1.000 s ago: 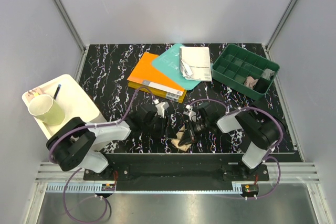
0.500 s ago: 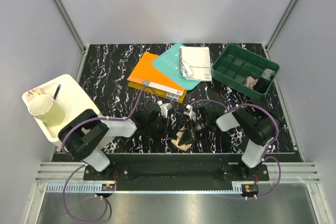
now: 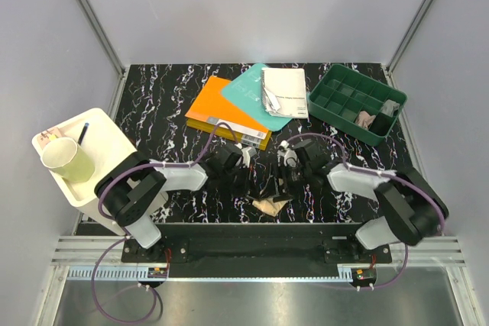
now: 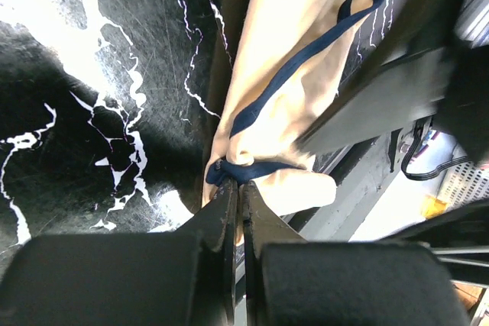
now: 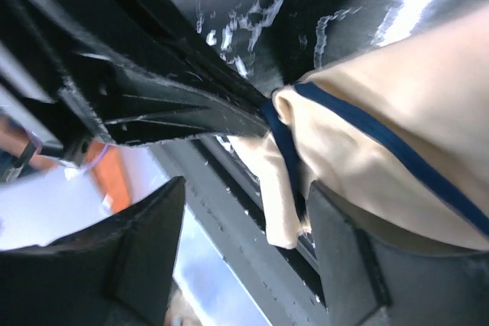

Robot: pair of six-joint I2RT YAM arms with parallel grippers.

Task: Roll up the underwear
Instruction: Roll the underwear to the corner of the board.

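We see the beige underwear (image 3: 269, 204) lying at the near edge of the black marbled table (image 3: 168, 112), between the two arms and well apart from the orange book (image 3: 221, 114) and the green tray (image 3: 355, 101). The left gripper (image 4: 234, 188) has its fingers pressed together on a bunched bit of the dark navy edging, so it is pinching the garment at that corner. From there the cloth runs away across the table (one flap stops short of the table's edge). In the right wrist view, the right gripper (image 5: 246, 188) has its fingers spread wide. They stand on either side of the flap and are not closed on it.
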